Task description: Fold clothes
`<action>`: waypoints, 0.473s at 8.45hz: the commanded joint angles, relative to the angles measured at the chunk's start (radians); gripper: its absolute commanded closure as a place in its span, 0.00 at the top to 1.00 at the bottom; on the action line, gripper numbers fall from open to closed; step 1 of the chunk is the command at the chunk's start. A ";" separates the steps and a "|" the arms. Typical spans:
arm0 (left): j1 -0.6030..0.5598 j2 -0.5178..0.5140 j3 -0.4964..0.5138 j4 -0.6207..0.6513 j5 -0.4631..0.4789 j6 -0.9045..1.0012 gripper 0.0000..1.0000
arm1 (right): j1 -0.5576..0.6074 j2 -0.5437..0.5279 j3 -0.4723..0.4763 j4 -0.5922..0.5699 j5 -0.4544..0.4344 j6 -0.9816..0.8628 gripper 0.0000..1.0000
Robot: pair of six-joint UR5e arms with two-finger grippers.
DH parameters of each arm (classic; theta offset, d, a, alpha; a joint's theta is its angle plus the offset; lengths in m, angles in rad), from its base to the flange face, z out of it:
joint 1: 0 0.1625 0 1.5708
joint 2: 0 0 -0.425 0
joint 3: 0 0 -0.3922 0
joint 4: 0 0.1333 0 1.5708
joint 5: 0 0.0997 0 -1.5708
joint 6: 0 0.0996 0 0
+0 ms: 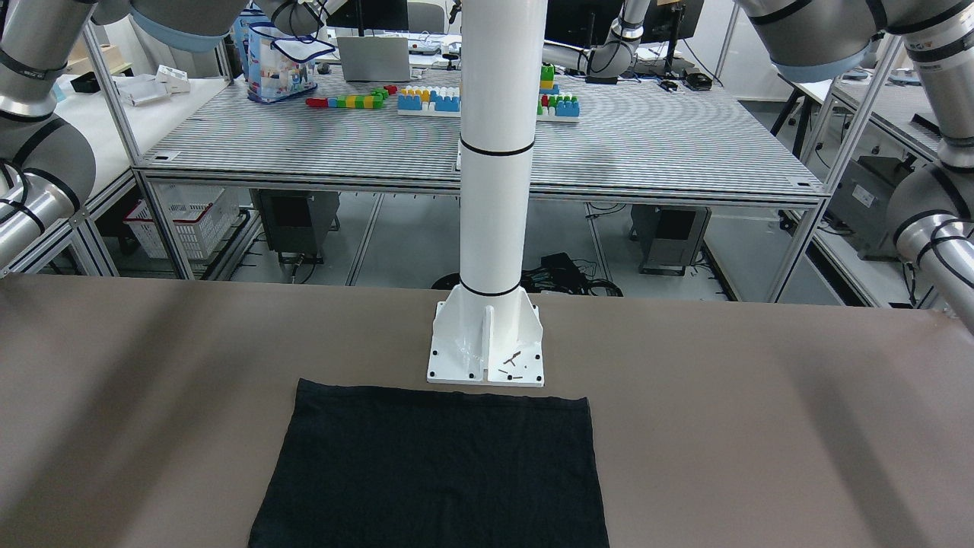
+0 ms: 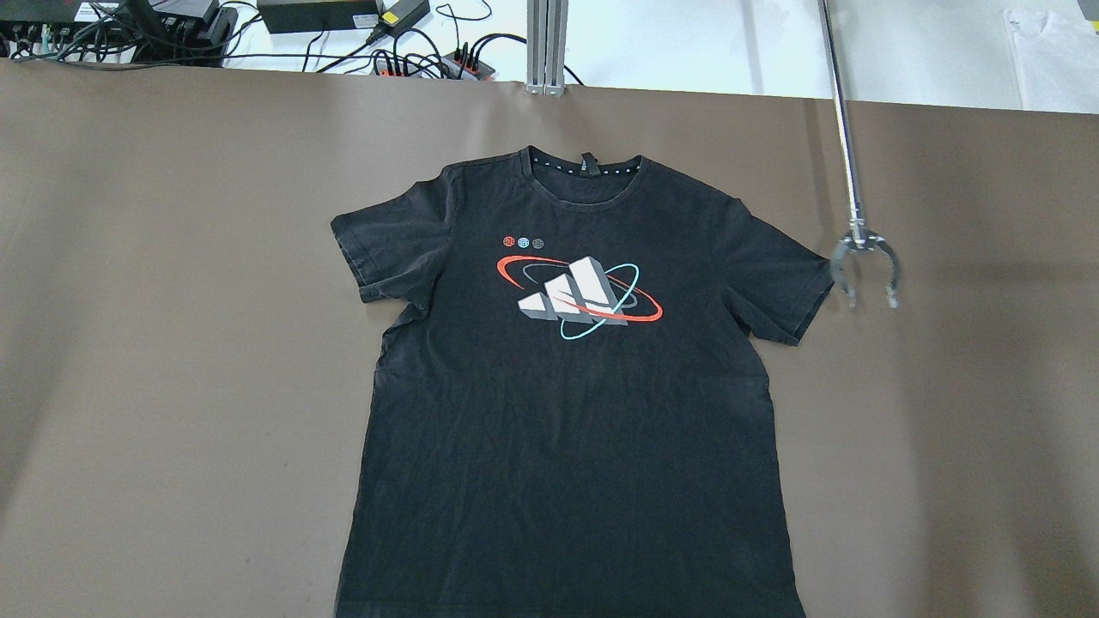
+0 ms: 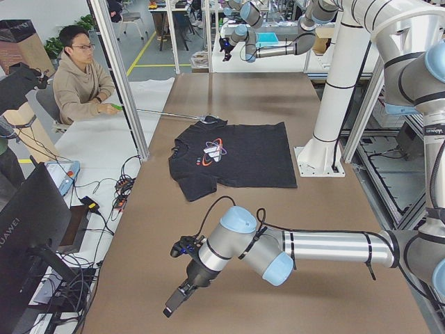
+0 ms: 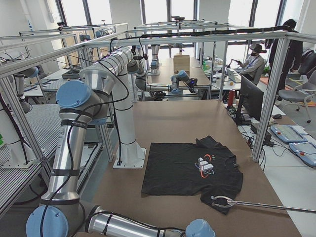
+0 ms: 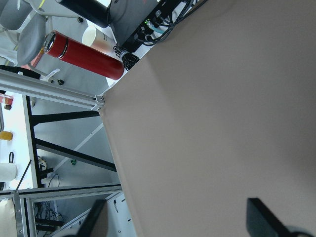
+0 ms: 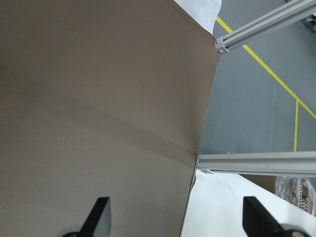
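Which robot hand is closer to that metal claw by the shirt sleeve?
The right. The right gripper hangs at the end of the table on the claw's side; the left gripper is at the opposite end, with the T-shirt between.

The table (image 2: 172,343) is viewed steeply from above and behind the robot in the overhead view, and all but the hem end of the black T-shirt (image 2: 567,429) is taken in. The front-facing view is aimed the opposite way, at the white pole (image 1: 494,152), with only the shirt's hem end caught. The two side views are set high at the table's ends and directed along it; shirt and pole are shared by both. The wrist views are held close over bare table near its edges.
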 commanded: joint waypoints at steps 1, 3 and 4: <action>-0.001 0.009 -0.001 -0.005 0.002 -0.014 1.00 | 0.001 0.000 0.001 -0.005 0.011 0.005 0.94; 0.003 0.008 0.002 -0.003 0.002 -0.017 1.00 | 0.001 0.003 0.001 -0.007 0.011 0.005 0.94; 0.002 0.009 0.000 -0.005 0.002 -0.017 1.00 | 0.001 0.002 0.001 -0.005 0.011 0.005 0.94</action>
